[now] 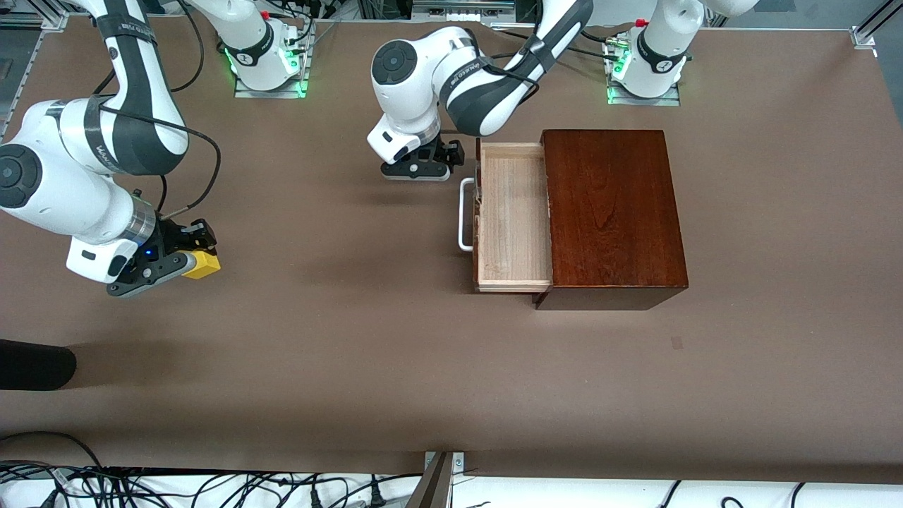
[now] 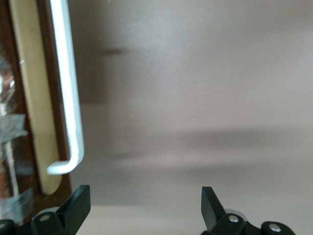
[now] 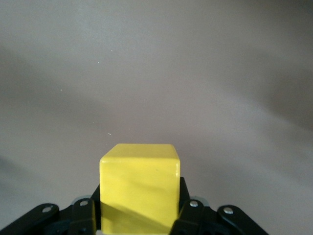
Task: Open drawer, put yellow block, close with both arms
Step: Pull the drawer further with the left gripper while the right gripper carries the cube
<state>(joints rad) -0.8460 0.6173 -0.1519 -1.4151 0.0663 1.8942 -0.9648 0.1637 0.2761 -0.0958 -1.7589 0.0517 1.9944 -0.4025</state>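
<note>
The drawer (image 1: 513, 219) stands pulled out of the dark mahogany box (image 1: 612, 212), its pale tray empty and its white handle (image 1: 465, 215) facing the right arm's end of the table. My left gripper (image 1: 423, 169) is open and empty, beside the drawer's front corner; the handle (image 2: 68, 93) shows in the left wrist view. My right gripper (image 1: 187, 262) is shut on the yellow block (image 1: 202, 264) over bare table toward the right arm's end, well apart from the drawer. The block (image 3: 139, 193) fills the space between the fingers in the right wrist view.
A brown mat (image 1: 353, 353) covers the table. A dark object (image 1: 35, 365) pokes in at the view's edge, nearer the front camera than my right gripper. The arms' bases stand along the table's back edge.
</note>
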